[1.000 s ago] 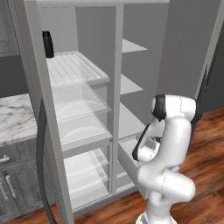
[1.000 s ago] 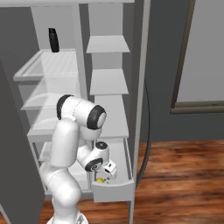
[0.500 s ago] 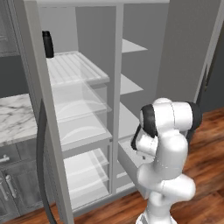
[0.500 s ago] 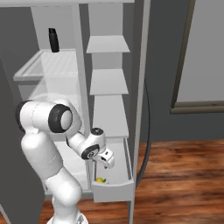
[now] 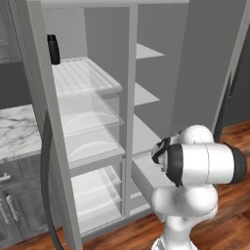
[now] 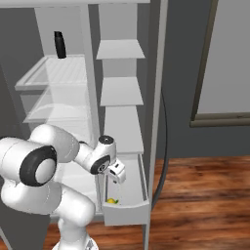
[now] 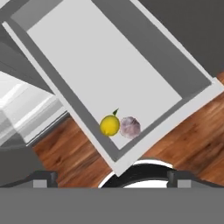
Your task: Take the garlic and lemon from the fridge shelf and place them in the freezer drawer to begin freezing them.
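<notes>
Lying side by side in the near front corner of the freezer drawer (image 7: 131, 57) are one lemon (image 7: 110, 125) and one garlic (image 7: 130, 127), touching each other and close against the drawer's front wall in the hand view. The drawer stands pulled out from the cabinet, its flat floor otherwise pale grey. From the right base view the same drawer (image 6: 126, 211) shows a yellow speck of lemon (image 6: 112, 200) low inside it, and the gripper (image 6: 117, 174) hangs above the drawer, apart from both items; its jaws are wide open, as the two fingertips show far apart at the bottom edge of the hand view.

Beyond the drawer, three small plain grey shelves (image 6: 121, 49) stack up the narrow right-hand compartment. To their left sits the ribbed fridge shelf (image 5: 83, 78), with clear curved-front bins (image 5: 90, 114) beneath it. Farthest back, one dark bottle (image 5: 53, 49) stands upright at the rear corner of that ribbed shelf.
</notes>
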Motion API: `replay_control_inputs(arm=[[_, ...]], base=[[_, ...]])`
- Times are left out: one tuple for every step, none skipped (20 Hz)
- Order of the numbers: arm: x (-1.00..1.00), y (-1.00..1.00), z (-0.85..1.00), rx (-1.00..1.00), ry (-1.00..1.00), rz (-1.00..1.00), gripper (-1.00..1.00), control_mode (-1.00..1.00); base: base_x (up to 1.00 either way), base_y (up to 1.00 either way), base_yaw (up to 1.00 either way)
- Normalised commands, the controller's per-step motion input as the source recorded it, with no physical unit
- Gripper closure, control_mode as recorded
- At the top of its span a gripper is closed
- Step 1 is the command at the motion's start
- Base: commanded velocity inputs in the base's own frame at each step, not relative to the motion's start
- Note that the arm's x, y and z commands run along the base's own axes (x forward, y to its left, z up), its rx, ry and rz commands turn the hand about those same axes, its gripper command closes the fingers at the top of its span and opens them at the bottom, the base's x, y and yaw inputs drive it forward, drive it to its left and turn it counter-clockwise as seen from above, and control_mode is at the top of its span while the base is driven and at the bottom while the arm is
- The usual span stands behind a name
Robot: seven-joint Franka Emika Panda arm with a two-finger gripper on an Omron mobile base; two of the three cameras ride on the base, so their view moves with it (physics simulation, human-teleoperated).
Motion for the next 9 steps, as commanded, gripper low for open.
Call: replay_control_inputs(arm=[[-0.18, 0.00, 0.59, 0.02, 0.00, -0.05, -1.00, -1.00], [-0.21, 0.00, 0.61, 0.01, 0.00, -0.05, -1.00, -1.00], [-0.16, 0.00, 0.59, 0.00, 0.00, -0.05, -1.00, -1.00], [-0.15, 0.02, 0.51, 0.00, 0.00, -0.06, -1.00, -1.00], [-0.26, 0.00, 0.42, 0.00, 0.00, -0.05, -1.00, -1.00], [-0.26, 0.00, 0.36, 0.00, 0.00, -0.05, -1.00, -1.00], [-0.28, 0.00, 0.31, 0.00, 0.00, -0.06, -1.00, -1.00], [-0.25, 0.10, 0.26, 0.00, 0.00, -0.06, -1.00, -1.00], [-0.27, 0.06, 0.20, 0.00, 0.00, -0.06, -1.00, -1.00]], base=[[0.00, 0.00, 0.00], [0.00, 0.00, 0.00], [0.00, 0.00, 0.00], [0.00, 0.00, 0.00], [0.00, 0.00, 0.00], [0.00, 0.00, 0.00], [0.00, 0.00, 0.00], [0.00, 0.00, 0.00], [0.00, 0.00, 0.00]])
